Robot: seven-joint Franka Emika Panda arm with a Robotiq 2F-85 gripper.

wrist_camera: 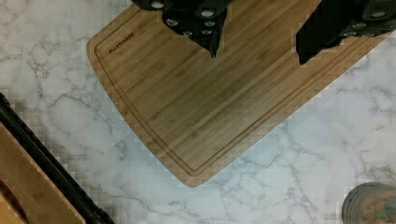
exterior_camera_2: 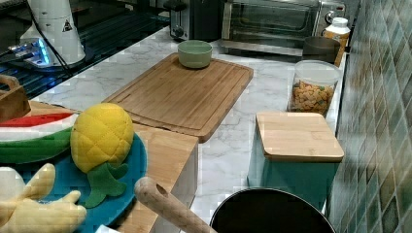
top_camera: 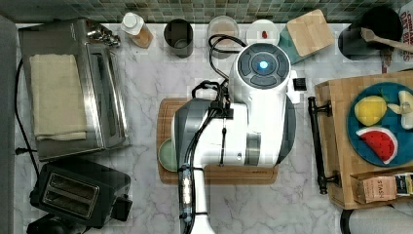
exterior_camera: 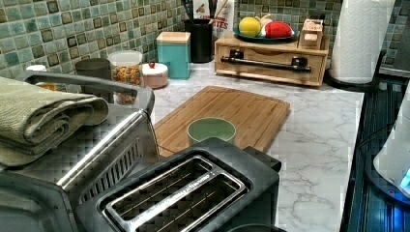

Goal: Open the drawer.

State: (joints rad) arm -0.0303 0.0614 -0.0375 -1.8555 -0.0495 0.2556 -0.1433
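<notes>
End effector [wrist_camera: 257,51]: fingers spread wide, empty, poised above the bamboo cutting board [wrist_camera: 219,93]. The drawer [exterior_camera: 270,63] sits closed at the worktop's [top_camera: 292,204] edge on the top view's right, well apart. Its black bar handle [top_camera: 317,146] faces the board, long axis crosswise to the approach — reach is yet to be made.

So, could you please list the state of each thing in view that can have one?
Light-wood drawer with black bar handle: shut, front flush with its case.
Gripper: open, holding nothing, above the bamboo cutting board.
Pale green bowl: upright on the board.
Clear jar of coloured cereal: lidded, partly filled.
Teal canister with wooden lid: lid on.
Black toaster: slots empty.
Toaster oven: door shut.
</notes>
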